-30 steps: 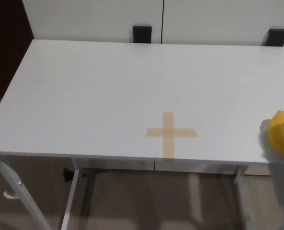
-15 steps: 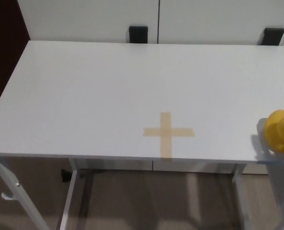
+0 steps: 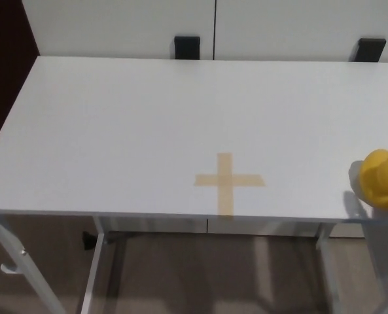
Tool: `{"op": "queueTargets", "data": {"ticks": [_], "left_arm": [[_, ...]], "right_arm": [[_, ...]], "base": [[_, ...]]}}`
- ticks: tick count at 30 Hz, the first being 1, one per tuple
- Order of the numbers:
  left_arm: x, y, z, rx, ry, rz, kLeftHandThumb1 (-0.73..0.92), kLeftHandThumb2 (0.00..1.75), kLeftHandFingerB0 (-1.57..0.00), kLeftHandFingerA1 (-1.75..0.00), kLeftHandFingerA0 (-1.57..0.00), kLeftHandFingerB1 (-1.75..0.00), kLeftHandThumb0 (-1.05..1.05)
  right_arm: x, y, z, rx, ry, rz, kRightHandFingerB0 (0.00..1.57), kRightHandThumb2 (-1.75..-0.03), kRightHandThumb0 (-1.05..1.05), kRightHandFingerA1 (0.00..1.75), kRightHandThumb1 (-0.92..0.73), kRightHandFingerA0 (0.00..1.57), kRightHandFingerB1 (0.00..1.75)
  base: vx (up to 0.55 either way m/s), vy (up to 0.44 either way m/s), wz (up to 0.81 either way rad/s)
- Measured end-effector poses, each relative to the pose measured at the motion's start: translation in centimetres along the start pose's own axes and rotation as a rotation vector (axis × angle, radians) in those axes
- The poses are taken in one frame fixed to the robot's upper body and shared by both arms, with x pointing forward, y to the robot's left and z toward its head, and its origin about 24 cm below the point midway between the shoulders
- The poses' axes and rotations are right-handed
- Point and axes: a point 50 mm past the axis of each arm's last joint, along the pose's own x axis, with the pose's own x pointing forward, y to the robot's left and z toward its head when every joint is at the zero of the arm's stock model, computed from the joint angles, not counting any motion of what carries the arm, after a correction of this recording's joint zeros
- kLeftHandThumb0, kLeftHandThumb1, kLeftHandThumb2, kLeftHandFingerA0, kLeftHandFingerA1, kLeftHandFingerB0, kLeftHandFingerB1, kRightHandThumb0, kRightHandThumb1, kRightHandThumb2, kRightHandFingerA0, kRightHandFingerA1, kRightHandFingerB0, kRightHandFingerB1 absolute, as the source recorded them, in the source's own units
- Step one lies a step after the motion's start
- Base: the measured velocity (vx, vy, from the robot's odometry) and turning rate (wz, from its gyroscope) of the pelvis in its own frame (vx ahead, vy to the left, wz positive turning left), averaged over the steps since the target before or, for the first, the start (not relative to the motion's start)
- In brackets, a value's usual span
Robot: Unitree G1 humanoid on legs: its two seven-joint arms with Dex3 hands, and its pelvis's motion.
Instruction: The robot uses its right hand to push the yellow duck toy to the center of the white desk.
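Head view over a white surface (image 3: 115, 131), seen from left to right: a tan tape cross (image 3: 228, 182) marks the near middle, and a yellow duck toy (image 3: 382, 178) sits upright at the far right edge, orange beak pointing right, well apart from the cross. Neither robot hand shows, so the state of the fingers cannot be told.

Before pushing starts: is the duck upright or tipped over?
Upright: the duck sits on the desk with its head on top and its orange beak pointing sideways.
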Motion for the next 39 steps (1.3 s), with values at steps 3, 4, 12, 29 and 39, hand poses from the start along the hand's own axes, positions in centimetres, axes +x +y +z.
{"op": "queueTargets", "data": {"ticks": [3, 4, 12, 29, 39], "left_arm": [[0.0, 0.0, 0.0, 0.003, 0.0, -0.001, 0.57, 0.83, -0.89, -0.85, -0.9, -0.88, -0.1], [0.0, 0.0, 0.1, 0.004, 0.0, -0.001, 0.57, 0.83, -0.89, -0.85, -0.9, -0.88, -0.1], [0.0, -0.2, 0.0, 0.021, 0.005, -0.008, 0.58, 0.82, -0.89, -0.86, -0.89, -0.88, -0.1], [0.0, -0.3, -0.1, 0.033, 0.006, -0.014, 0.54, 0.91, -0.91, -0.86, -0.87, -0.9, -0.1], [0.1, -0.4, 0.3, 0.048, -0.006, -0.016, 0.54, 0.89, -0.9, -0.85, -0.89, -0.89, -0.08]], "right_arm": [[0.0, 0.0, -0.2, -0.014, 0.006, -0.007, 0.15, -1.16, -0.66, 0.58, -0.76, 0.34, 0.47], [0.0, 0.0, -0.4, -0.018, 0.01, -0.008, 0.15, -1.16, -0.66, 0.58, -0.76, 0.34, 0.47], [0.4, 0.5, -0.8, -0.065, 0.037, 0.001, 0.32, -0.71, -0.72, 0.42, -0.92, 0.36, 0.38], [1.6, 2.5, 0.6, -0.312, -0.008, 0.116, 0.31, -1.19, -0.84, 0.54, -0.8, 0.33, 0.49], [1.0, 4.4, 0.2, -0.454, -0.063, 0.217, 0.32, -1.21, -0.79, 0.56, -0.79, 0.31, 0.5]], "base": [[0.0, 0.0, 0.0], [0.0, 0.0, 0.0], [0.0, 0.0, 0.0], [0.0, 0.0, 0.0], [0.0, 0.0, 0.0]]}}
